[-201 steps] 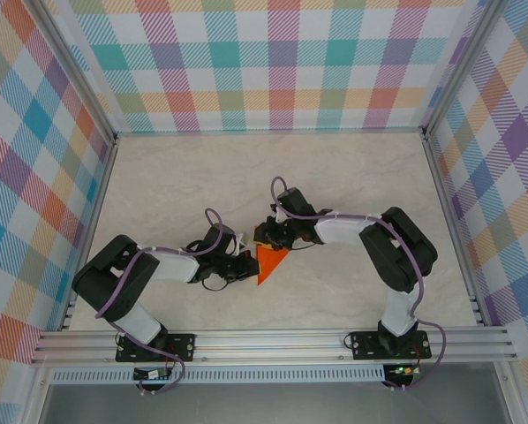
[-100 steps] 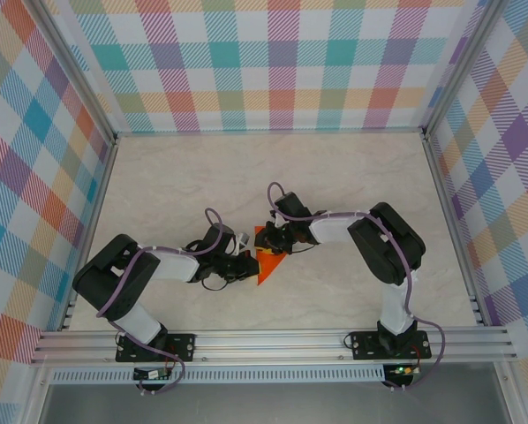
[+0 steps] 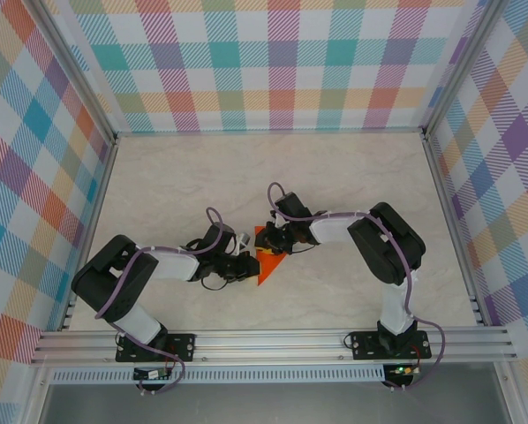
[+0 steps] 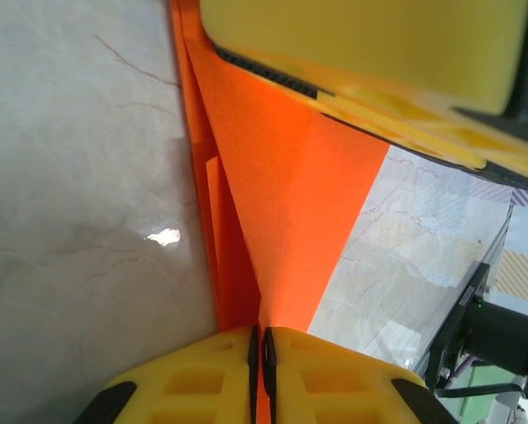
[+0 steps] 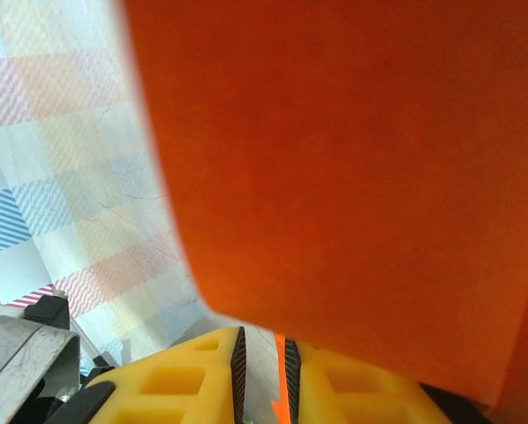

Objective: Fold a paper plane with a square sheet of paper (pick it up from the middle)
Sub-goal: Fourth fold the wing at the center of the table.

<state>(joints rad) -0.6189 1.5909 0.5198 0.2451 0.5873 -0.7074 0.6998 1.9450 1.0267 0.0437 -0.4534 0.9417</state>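
Observation:
The paper plane is a bright orange pointed fold, held at mid-table between my two grippers. My left gripper meets it from the left. In the left wrist view that gripper is shut on the paper plane at its centre crease, and the sheet fans out away from the camera. My right gripper is at the paper's far end. In the right wrist view its jaws stand a narrow gap apart, with a sliver of orange paper against the right pad. One of its yellow fingers lies over the paper's far end.
The pale marble tabletop is walled by checked panels at the back and sides. A metal rail runs along the near edge by the arm bases.
The right arm has lowered a little, bringing its gripper closer over the paper's far end. The left gripper and the paper have stayed put.

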